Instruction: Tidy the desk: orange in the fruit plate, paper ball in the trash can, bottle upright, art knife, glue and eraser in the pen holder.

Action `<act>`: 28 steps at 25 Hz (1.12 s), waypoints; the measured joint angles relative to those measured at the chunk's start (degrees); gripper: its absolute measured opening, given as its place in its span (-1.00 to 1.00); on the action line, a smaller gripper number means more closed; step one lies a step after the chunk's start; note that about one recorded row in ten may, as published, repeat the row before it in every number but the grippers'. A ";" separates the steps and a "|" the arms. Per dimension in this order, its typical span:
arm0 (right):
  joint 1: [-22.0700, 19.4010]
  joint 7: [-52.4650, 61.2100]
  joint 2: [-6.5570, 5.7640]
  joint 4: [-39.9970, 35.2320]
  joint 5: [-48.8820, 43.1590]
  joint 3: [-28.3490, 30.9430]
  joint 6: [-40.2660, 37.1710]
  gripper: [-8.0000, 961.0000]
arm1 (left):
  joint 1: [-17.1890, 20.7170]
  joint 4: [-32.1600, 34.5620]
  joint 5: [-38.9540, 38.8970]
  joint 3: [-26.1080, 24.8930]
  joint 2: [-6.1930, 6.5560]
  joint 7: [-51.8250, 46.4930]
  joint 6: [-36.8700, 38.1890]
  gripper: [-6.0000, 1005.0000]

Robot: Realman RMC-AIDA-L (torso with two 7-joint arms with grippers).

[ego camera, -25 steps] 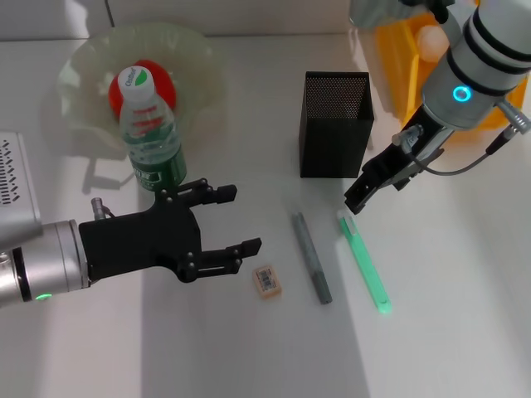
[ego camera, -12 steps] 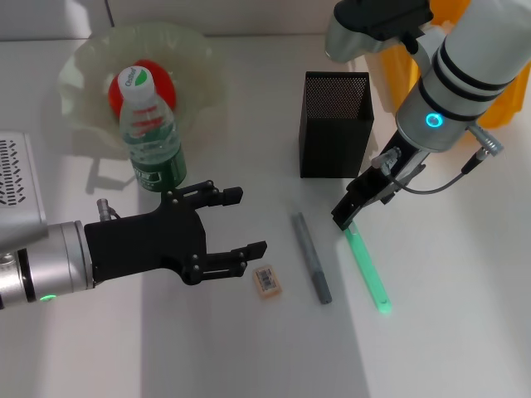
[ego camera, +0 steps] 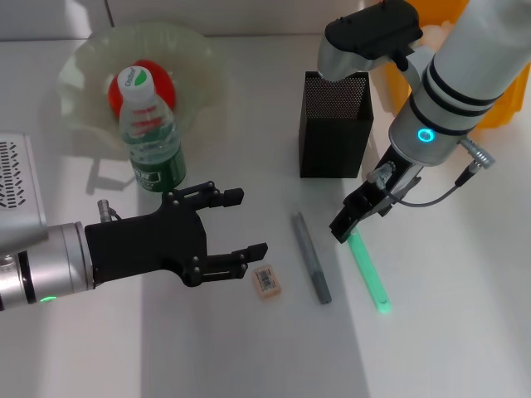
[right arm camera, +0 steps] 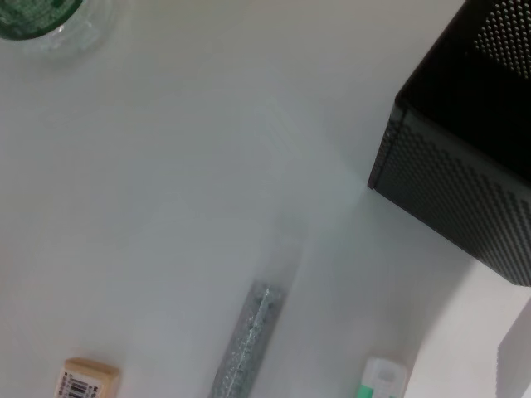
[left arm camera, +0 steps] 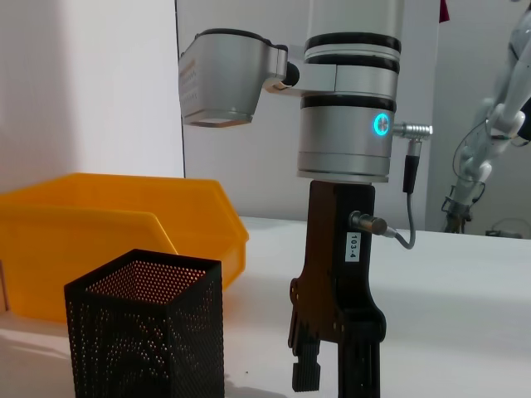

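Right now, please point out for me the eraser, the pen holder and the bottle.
eraser [ego camera: 266,280], head view, on its white barcode label.
pen holder [ego camera: 333,137], head view, on its front mesh wall.
bottle [ego camera: 153,137], head view, on its clear body above the green label.

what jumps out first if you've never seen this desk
Two robot arms dominate: the left claw spread open beside the eraser, and the right claw low over the top end of a green stick. Behind stand the bottle, upright before the fruit plate holding the orange, and the black pen holder.
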 joint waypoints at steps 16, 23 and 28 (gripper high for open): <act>-0.15 0.04 0.00 0.78 0.07 -0.68 0.65 0.40 | -0.05 -0.24 0.00 -0.01 0.01 0.05 0.28 0.57; -0.16 0.04 0.00 0.79 0.84 -0.75 0.84 0.01 | -0.55 -0.25 0.00 -0.01 0.01 0.05 0.33 0.57; 0.03 0.04 0.00 1.35 3.03 -0.74 1.17 -0.07 | -0.66 -0.31 0.00 0.08 -0.04 0.05 0.33 0.57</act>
